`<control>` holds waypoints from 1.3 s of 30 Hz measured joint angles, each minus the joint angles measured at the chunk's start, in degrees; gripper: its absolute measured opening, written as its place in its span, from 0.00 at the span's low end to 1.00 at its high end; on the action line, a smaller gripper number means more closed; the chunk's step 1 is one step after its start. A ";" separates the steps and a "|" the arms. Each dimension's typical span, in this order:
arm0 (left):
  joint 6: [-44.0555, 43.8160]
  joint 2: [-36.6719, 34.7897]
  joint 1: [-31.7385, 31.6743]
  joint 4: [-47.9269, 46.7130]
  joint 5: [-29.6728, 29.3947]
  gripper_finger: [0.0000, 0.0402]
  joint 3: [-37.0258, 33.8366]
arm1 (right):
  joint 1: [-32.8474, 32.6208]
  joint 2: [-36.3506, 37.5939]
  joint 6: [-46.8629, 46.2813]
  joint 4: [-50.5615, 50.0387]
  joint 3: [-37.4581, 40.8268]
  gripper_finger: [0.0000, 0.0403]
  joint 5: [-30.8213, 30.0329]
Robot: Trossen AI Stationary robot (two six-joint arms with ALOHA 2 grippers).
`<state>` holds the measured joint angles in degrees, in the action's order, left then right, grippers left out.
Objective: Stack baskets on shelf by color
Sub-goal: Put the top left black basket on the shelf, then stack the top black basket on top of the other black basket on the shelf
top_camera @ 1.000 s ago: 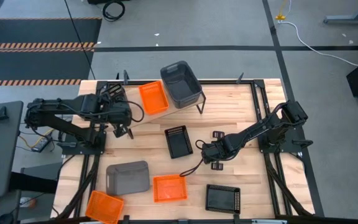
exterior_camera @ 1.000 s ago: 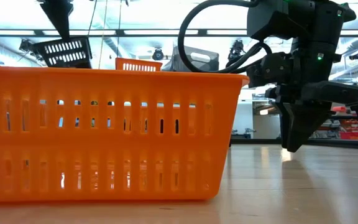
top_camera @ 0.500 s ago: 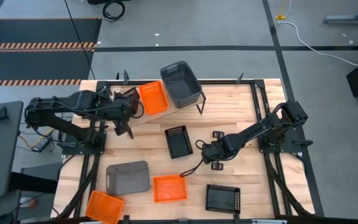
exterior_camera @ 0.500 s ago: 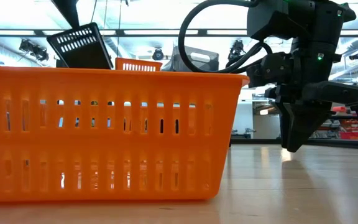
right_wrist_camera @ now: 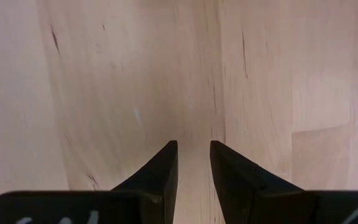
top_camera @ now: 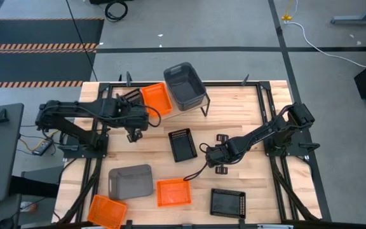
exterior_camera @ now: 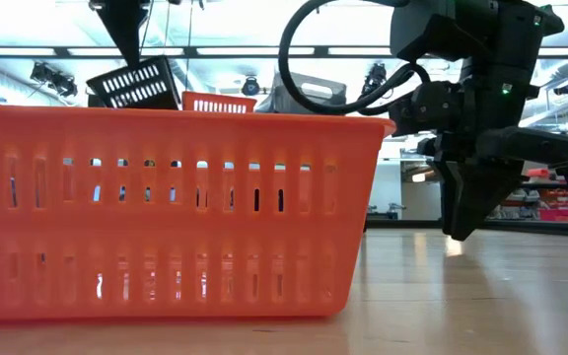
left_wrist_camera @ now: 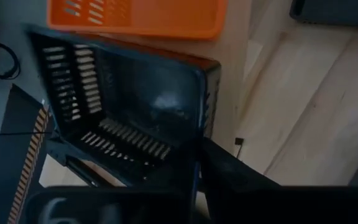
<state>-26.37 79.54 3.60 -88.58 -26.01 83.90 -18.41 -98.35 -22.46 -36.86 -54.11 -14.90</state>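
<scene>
Your left end effector [top_camera: 135,104] is over the left end of the shelf [top_camera: 146,118], pinching the near wall of a black basket [top_camera: 129,97]. In the left wrist view that black basket [left_wrist_camera: 129,106] hangs tilted from the fingers [left_wrist_camera: 229,171], one dark finger pressed against its rim, its slotted walls and bottom turned toward the camera. It sits just beside the orange basket [top_camera: 157,100] already on the shelf plank; you cannot tell from these views whether the two touch. In the low view the black basket [exterior_camera: 136,83] shows tilted above the rim of a nearer orange basket.

To the right of the orange one on the shelf stands a deep dark-grey bin [top_camera: 185,85], its base partly overhanging the plank.

Your right end effector [top_camera: 210,154] waits low over the bare bench [top_camera: 246,121] near its middle. In the right wrist view its two dark fingers [right_wrist_camera: 160,171] stand slightly apart, with only wood grain between them; they hold nothing.

The rest of the baskets lie on the bench: a second black basket [top_camera: 182,144] just left of the right end effector, a third black one [top_camera: 227,203] near the front right, a dark-grey bin [top_camera: 131,181] at the front left, an orange basket [top_camera: 173,192] beside it, and another orange basket [top_camera: 107,212] at the front left corner.
</scene>
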 joint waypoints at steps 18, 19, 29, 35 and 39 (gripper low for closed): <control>0.01 1.10 -0.07 -0.32 0.93 0.18 2.46 | 0.00 0.00 0.43 0.85 0.00 0.25 0.00; 0.01 1.10 -0.07 -0.25 0.93 0.18 3.06 | 0.00 0.00 0.55 0.85 0.00 0.25 0.00; 3.52 1.02 5.45 9.42 3.77 0.14 9.73 | 0.00 0.00 1.66 1.29 0.00 0.25 0.00; 7.98 2.51 10.90 23.73 3.96 0.15 5.54 | 0.00 0.11 1.62 1.14 -0.25 0.25 0.07; 7.71 5.51 11.91 26.20 4.00 0.14 2.60 | -0.71 1.50 1.42 0.47 -2.55 0.25 1.16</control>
<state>-18.66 85.05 15.51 -62.38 -22.00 86.50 -19.12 -96.84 -21.04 -36.39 -56.66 -13.73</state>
